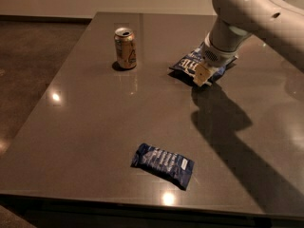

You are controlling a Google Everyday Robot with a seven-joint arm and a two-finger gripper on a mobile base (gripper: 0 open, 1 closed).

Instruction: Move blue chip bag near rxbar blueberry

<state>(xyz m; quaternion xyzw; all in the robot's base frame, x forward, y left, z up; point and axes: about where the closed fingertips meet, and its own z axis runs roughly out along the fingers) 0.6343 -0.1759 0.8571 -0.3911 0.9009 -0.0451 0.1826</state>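
The blue chip bag [186,64], crinkled with white lettering, lies on the dark table [95,127] at the back right. My gripper [202,75] comes down from the upper right and sits on the bag's front right part, covering much of it. The rxbar blueberry [163,164], a flat dark-blue wrapper with pale text and a white patch at its right end, lies near the table's front edge, well apart from the bag.
A gold soda can [125,48] stands upright at the back, left of the chip bag. My arm [247,13] casts a broad shadow [223,122] across the table's right side. The table's left edge drops to a dark floor [28,56].
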